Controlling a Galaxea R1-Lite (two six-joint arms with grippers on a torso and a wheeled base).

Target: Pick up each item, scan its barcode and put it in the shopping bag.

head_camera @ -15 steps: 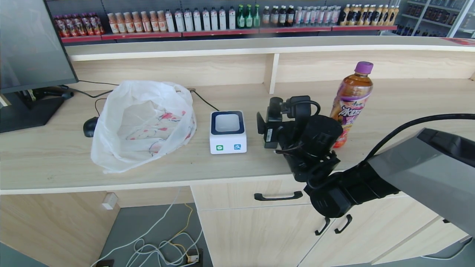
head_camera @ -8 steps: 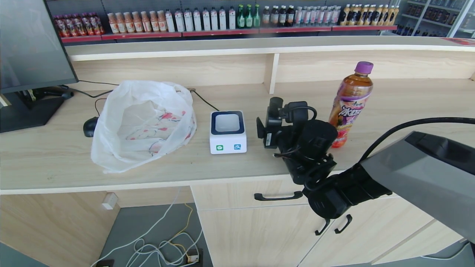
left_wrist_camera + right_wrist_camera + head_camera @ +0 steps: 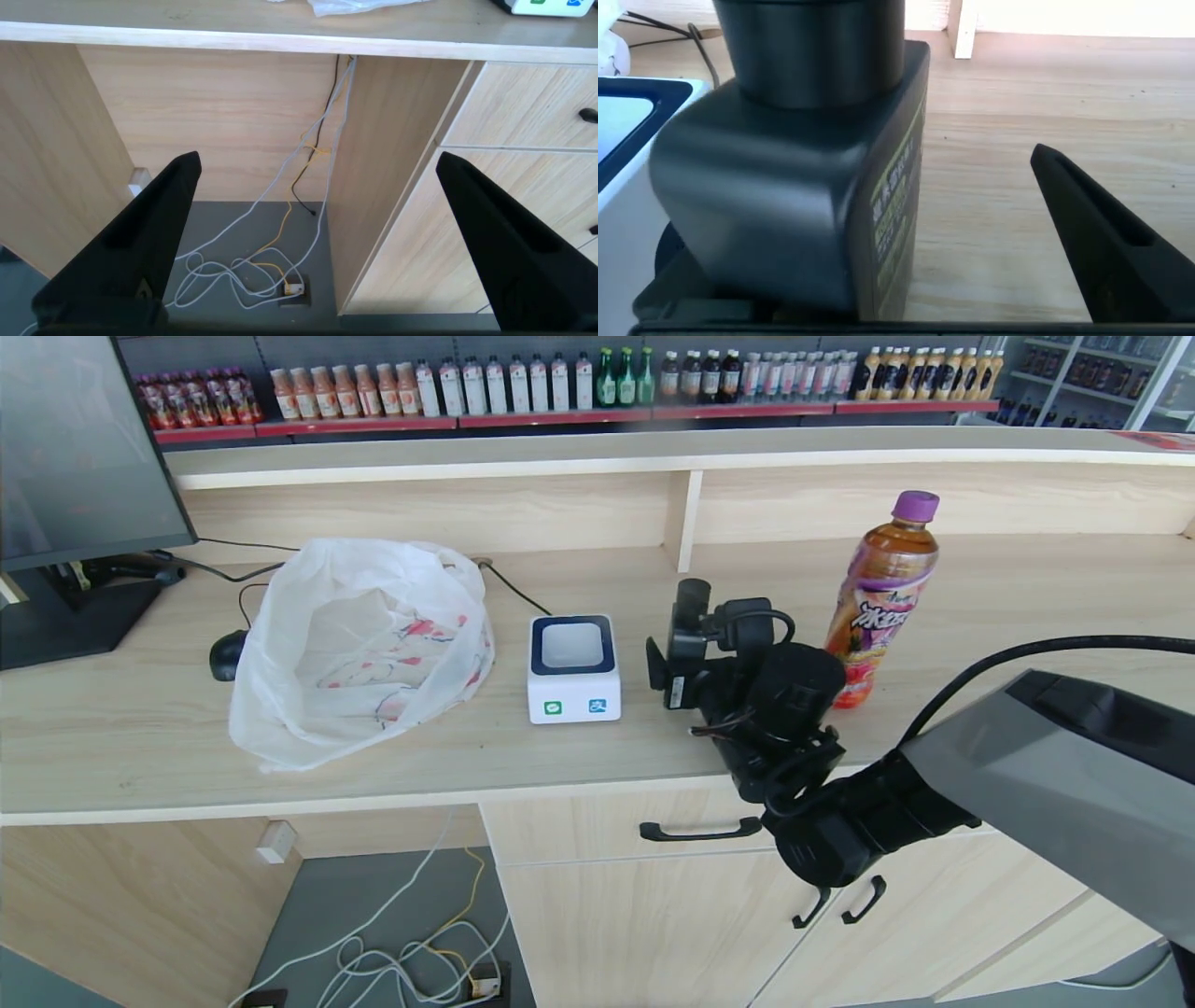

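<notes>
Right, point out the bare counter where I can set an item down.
Widest bare counter: right of the tea bottle, to the counter's end. Also free: the front strip before the shopping bag and scanner. Crowded: between scanner and bottle, where the right gripper sits, and beside the mouse left of the bag.

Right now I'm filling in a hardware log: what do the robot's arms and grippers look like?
The right arm has an angular grey shell, rounded black joints toward the wrist and a black cable arching over it. The left gripper and right gripper both have plain black, wedge-shaped fingers.
</notes>
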